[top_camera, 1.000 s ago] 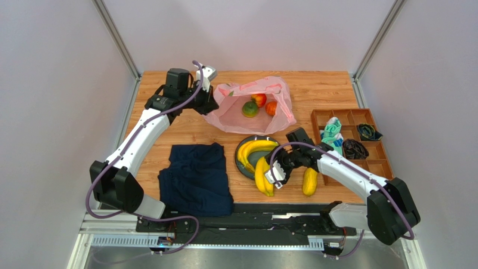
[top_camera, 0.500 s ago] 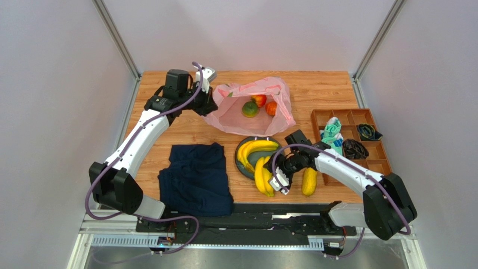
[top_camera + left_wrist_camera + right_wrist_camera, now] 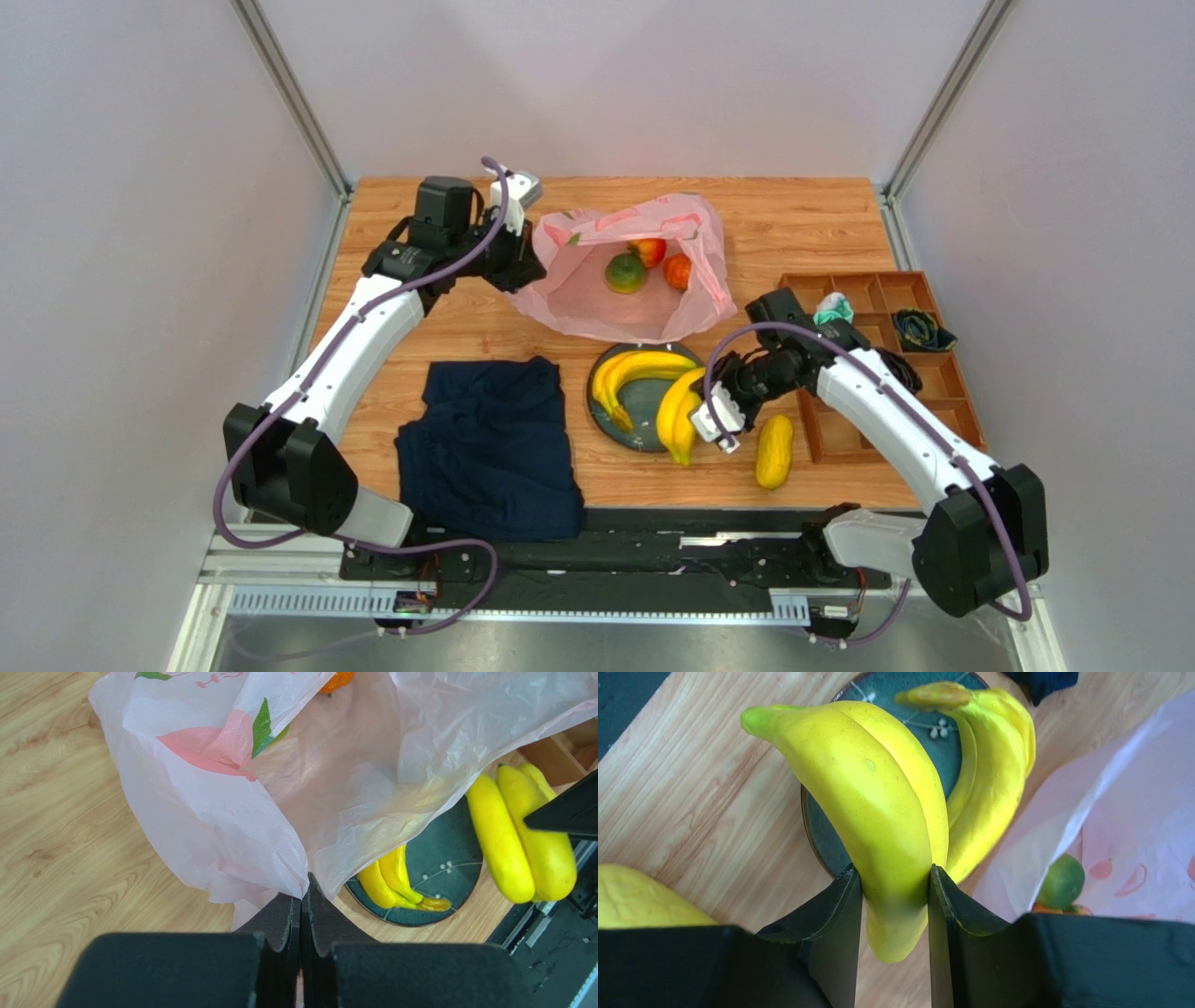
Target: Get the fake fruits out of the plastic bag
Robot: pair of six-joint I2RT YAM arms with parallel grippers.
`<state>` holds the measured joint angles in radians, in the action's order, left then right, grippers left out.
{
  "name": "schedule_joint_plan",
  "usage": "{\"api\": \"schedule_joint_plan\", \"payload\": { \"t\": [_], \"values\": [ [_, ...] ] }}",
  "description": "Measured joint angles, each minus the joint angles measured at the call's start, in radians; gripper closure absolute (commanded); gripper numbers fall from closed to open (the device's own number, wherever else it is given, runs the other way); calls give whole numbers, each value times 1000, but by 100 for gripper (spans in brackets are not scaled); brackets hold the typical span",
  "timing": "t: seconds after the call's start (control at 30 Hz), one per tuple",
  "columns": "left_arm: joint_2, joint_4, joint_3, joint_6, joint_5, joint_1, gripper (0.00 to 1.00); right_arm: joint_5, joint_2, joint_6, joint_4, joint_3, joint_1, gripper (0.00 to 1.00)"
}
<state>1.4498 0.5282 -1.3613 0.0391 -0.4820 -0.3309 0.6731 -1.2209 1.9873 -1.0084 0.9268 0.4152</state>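
The plastic bag (image 3: 589, 301) lies open at the far centre of the table (image 3: 800, 224), holding a green-red fruit (image 3: 626, 273), a red fruit (image 3: 647, 251) and an orange fruit (image 3: 678, 270), with the left gripper (image 3: 539, 261) at its left edge. Just in front, a banana bunch (image 3: 634, 370) lies on the dark plate (image 3: 643, 408), and the right gripper (image 3: 699, 420) holds a second banana bunch (image 3: 675, 409) over the plate's right rim. A long yellow piece (image 3: 773, 451) lies on the table right of the plate, a navy cloth (image 3: 491, 448) left of it.

right jaws closed on banana bunch (image 3: 675, 410), lifted
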Motion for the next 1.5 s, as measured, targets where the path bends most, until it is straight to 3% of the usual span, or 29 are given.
{"api": "schedule_joint_plan", "payload": {
  "t": [0.2, 0.53, 1.07, 1.23, 1.33, 1.4, 1.5],
  "values": [
    [4, -8, 0, -11, -12, 0, 100, -64, -51, -118, -123, 110, -8, 81],
    [29, -16, -1, -26, -30, 0, 100, -138, -394, -767, -156, 417, 16, 82],
    [40, -24, -7, -30, -34, 0, 100, -329, -437, -1297, -9, 415, 117, 78],
    [45, -26, -11, -31, -34, 0, 100, -389, -446, -1355, 59, 372, 139, 60],
    [45, -32, -11, -31, -37, 0, 100, -417, -444, -1375, 106, 343, 142, 42],
    [45, -33, -11, -31, -37, 0, 100, -432, -435, -1391, 141, 317, 142, 23],
    [45, -36, -11, -34, -38, 0, 100, -438, -389, -1412, 170, 279, 142, 14]
  ]
}}
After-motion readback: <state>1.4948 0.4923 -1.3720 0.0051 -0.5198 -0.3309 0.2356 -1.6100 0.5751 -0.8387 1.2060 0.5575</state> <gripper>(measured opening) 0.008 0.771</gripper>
